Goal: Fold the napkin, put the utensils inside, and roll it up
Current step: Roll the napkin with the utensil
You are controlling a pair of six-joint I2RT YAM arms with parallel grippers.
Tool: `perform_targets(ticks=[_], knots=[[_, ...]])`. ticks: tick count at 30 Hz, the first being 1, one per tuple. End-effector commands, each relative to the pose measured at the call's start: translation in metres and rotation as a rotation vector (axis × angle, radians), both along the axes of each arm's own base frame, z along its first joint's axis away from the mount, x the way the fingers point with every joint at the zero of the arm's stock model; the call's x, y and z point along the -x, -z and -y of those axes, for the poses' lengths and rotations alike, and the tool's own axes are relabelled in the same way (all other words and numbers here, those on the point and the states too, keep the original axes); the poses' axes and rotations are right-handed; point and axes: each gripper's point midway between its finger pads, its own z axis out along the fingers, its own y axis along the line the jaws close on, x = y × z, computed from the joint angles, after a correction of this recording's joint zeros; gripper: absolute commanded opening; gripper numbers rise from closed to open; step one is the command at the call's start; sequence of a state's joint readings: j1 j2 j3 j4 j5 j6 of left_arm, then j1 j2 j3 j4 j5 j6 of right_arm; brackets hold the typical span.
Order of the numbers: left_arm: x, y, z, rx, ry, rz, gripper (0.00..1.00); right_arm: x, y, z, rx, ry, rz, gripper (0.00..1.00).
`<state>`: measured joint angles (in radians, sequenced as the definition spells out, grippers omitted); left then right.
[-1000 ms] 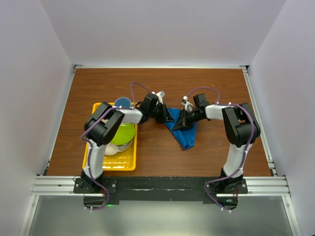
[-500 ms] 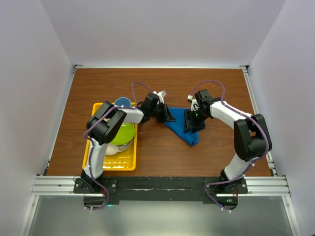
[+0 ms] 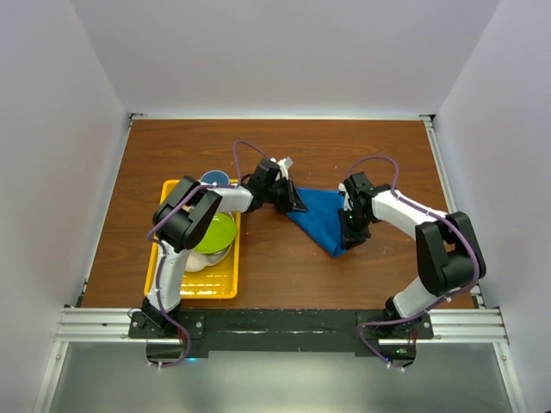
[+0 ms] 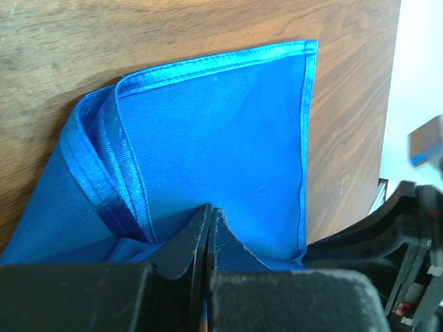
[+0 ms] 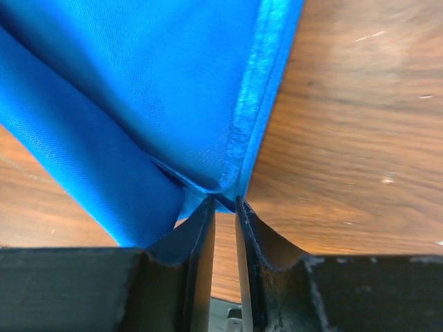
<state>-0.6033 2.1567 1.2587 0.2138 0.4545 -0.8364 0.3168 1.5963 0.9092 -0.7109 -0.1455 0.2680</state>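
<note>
Left jaws clamp a hemmed corner of the glossy blue napkin (image 3: 320, 219); right jaws are part open at another.

Brown wood table (image 3: 284, 146), plain white walls (image 3: 275, 52).

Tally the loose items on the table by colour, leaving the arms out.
Blue: 2, the napkin and the cup
Yellow: 1, the tray
Green: 1, the bowl
White: 1, a dish partly hidden by the bowl
Total: 5
</note>
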Motion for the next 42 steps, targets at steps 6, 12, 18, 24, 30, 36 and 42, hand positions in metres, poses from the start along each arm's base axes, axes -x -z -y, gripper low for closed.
perform_targets(ticks=[6,12,18,24,30,36,42], knots=[[0.031,0.079,-0.044,-0.248,0.001,-0.15,0.0,-0.039,-0.079,-0.046,-0.023,-0.08,0.234,0.44],[0.032,0.077,-0.042,-0.245,0.008,-0.152,0.0,-0.022,-0.043,-0.058,-0.088,-0.049,0.147,0.49],[0.034,0.078,-0.044,-0.248,0.013,-0.158,0.0,0.001,0.0,-0.023,0.035,0.024,0.076,0.3],[0.041,0.079,-0.049,-0.273,0.03,-0.183,0.0,-0.005,-0.007,-0.011,0.145,-0.042,0.135,0.16],[0.05,0.08,-0.051,-0.292,0.048,-0.243,0.0,-0.038,-0.077,-0.045,0.125,-0.267,0.373,0.51],[0.056,0.075,-0.049,-0.279,0.037,-0.328,0.0,-0.057,-0.091,-0.099,0.023,-0.507,0.576,0.74],[0.059,0.069,-0.049,-0.256,0.02,-0.371,0.0,-0.075,-0.066,-0.138,-0.009,-0.559,0.636,0.75]])
